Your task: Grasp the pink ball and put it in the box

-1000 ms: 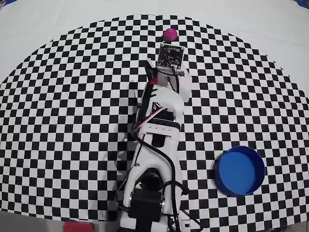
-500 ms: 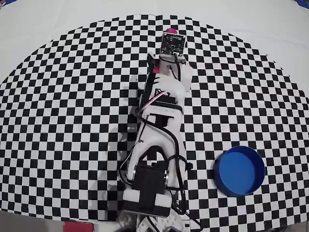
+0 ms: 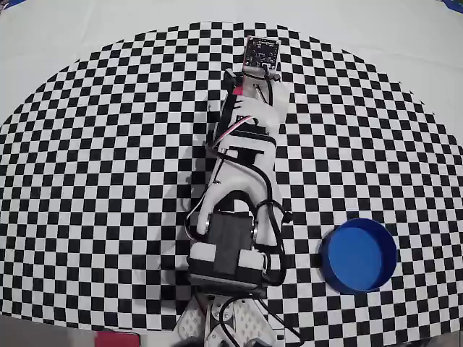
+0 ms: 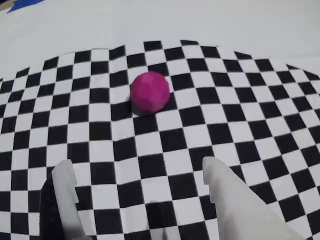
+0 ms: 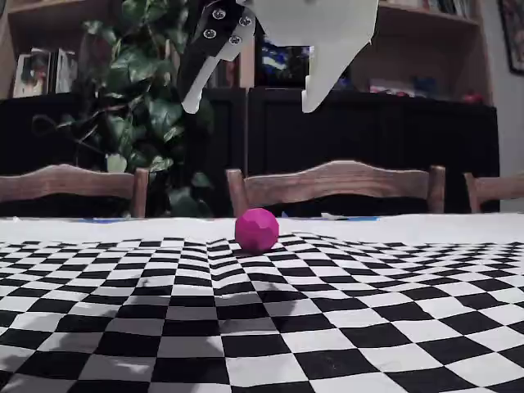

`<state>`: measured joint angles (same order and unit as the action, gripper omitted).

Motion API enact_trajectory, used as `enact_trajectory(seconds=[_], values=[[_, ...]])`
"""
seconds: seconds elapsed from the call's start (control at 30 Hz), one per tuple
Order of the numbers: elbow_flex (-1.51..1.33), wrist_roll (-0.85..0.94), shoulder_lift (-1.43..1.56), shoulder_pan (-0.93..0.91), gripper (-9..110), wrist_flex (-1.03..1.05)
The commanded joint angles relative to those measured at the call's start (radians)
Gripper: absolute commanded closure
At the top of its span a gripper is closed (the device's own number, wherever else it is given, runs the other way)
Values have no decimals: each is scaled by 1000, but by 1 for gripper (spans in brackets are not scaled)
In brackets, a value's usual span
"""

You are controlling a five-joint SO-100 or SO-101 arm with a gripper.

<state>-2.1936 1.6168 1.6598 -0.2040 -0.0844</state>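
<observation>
The pink ball rests on the checkered mat near its far edge, alone and untouched. In the fixed view the pink ball sits on the mat, and my gripper hangs open well above it. The wrist view has the gripper with its two fingers wide apart, nothing between them, and the ball ahead of the gap. From overhead, the wrist's circuit board covers both ball and fingers. The box, round, blue and empty, stands at the lower right of the overhead view, far from the gripper.
The arm stretches up the middle of the mat from its base at the bottom of the overhead view. White cloth surrounds the mat. Wooden chair backs and a plant stand behind the table.
The arm has stretched toward the mat's far edge. The ball, visible beyond the wrist board a second ago in the overhead view, is now covered by it.
</observation>
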Motion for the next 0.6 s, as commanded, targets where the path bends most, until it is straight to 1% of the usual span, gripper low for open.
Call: enact_trajectory(seconds=[0.0, 0.57], values=[[77, -3, -23, 0, 72, -15], [331, -5, -287, 5, 72, -11]])
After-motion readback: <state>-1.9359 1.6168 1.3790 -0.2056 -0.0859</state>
